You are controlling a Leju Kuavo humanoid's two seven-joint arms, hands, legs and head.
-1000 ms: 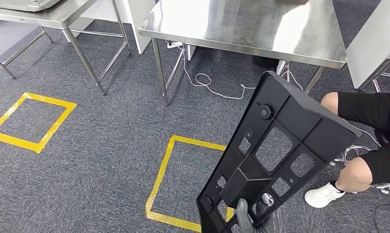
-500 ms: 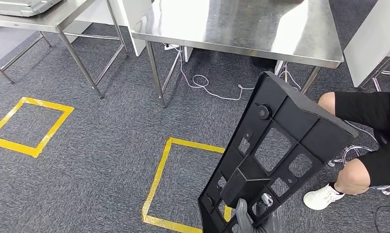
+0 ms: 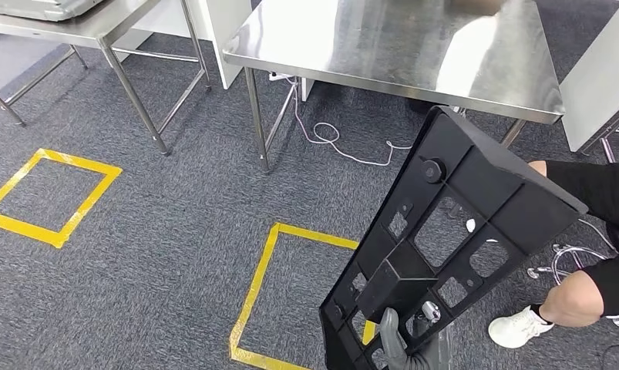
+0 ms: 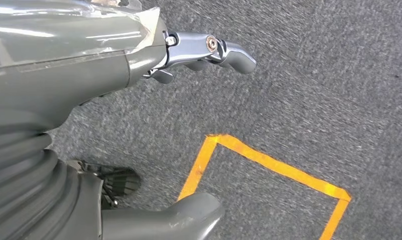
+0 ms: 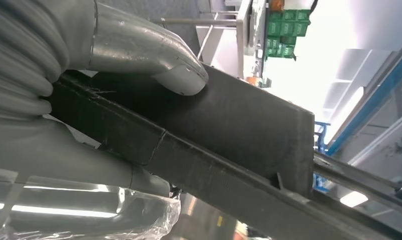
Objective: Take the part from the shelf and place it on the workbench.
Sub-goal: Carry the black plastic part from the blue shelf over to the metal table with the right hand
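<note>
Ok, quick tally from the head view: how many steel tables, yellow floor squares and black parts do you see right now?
Steel tables: 2, one ahead and one at the far left.
Yellow tape squares: 2, one on the left and one in the middle.
Black part: 1, gripped by the right hand.
Total: 5.

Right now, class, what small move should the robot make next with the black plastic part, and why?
Probably carry the black cut-out plastic panel forward and raise it over the steel workbench: the right hand grips its lower end, well short of the tabletop.
</note>
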